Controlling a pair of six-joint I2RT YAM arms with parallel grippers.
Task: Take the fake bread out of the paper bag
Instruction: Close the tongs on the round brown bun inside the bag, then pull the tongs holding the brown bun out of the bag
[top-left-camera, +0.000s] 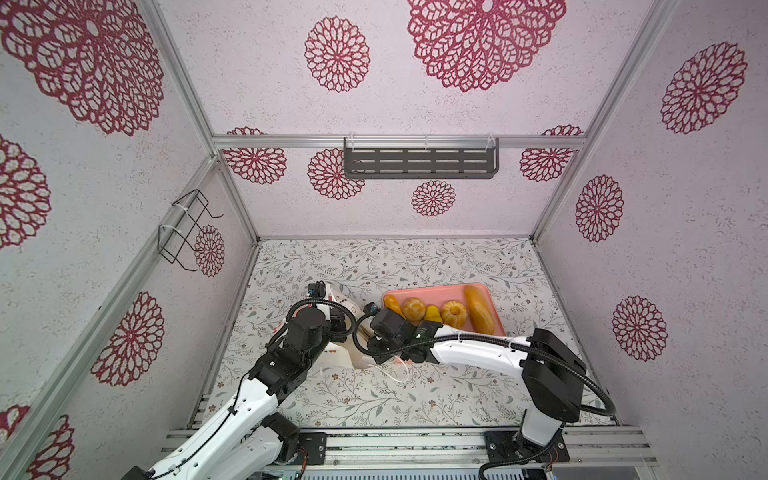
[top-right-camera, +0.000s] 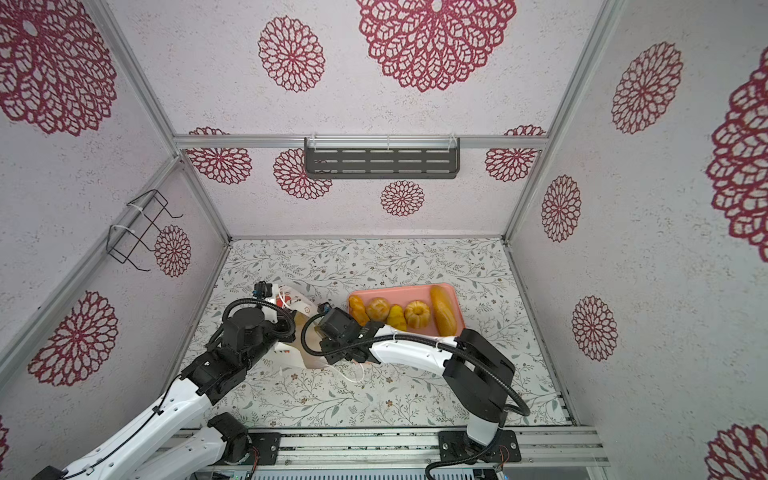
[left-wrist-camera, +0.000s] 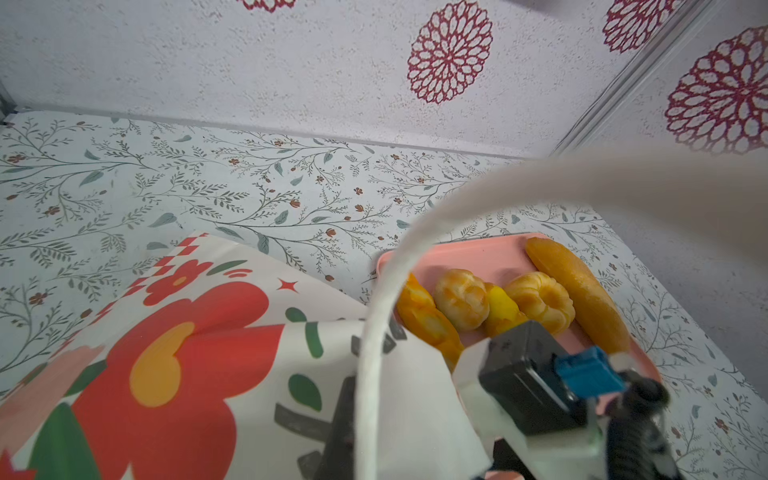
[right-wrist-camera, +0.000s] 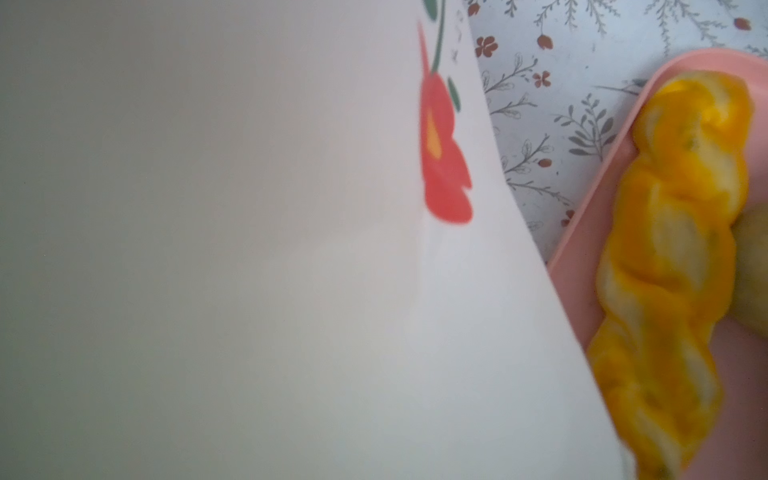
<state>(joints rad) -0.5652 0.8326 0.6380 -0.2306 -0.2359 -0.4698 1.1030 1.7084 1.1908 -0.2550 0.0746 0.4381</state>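
The white paper bag (top-left-camera: 338, 355) (top-right-camera: 291, 358) with red flowers stands between my two arms. My left gripper (left-wrist-camera: 353, 428) is shut on its rim beside the white cord handle (left-wrist-camera: 374, 332); one dark finger (left-wrist-camera: 341, 415) shows against the paper. My right wrist (top-left-camera: 388, 328) reaches down into the bag (right-wrist-camera: 291, 249), and its gripper is partly open; anything it holds is hidden. Several pieces of fake bread lie on the pink tray (top-left-camera: 432, 291) (top-right-camera: 399, 293): a twisted stick (top-left-camera: 392, 306) (right-wrist-camera: 673, 249), a round roll (top-left-camera: 413, 309), a ring bun (top-left-camera: 454, 312) and a long loaf (top-left-camera: 478, 309).
The tray (left-wrist-camera: 490, 253) sits just right of the bag, near my right arm. A loose cord handle (top-left-camera: 395, 374) trails on the floral table in front of the bag. A grey slotted shelf (top-left-camera: 419, 162) hangs on the back wall and a wire rack (top-left-camera: 187, 232) on the left wall.
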